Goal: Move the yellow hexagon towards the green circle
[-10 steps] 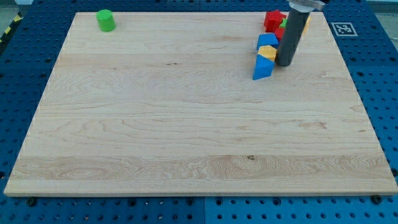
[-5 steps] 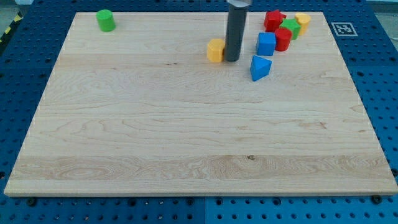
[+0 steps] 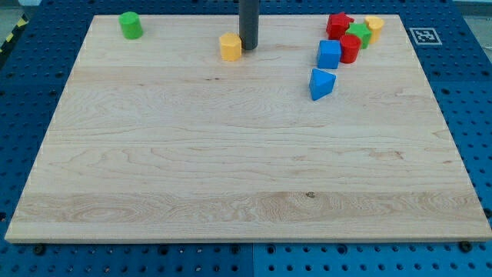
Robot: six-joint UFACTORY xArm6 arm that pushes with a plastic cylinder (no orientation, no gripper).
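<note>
My tip (image 3: pixel 248 49) presses against the yellow hexagon's (image 3: pixel 230 46) right side, near the frame's top. It grips nothing. The green circle (image 3: pixel 131 25) sits upper left.

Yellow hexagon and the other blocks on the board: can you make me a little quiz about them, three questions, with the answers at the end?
1. True or false: my tip is at the yellow hexagon on its right side in the view.
2. Which block lies nearest the view's top left corner? A) blue triangle B) green circle C) blue cube
3. Fill in: to reach the green circle, the yellow hexagon must travel toward the view's ____.

Key
1. True: the rod stands right beside it, on its right.
2. B.
3. Left, and slightly toward the top.
</note>
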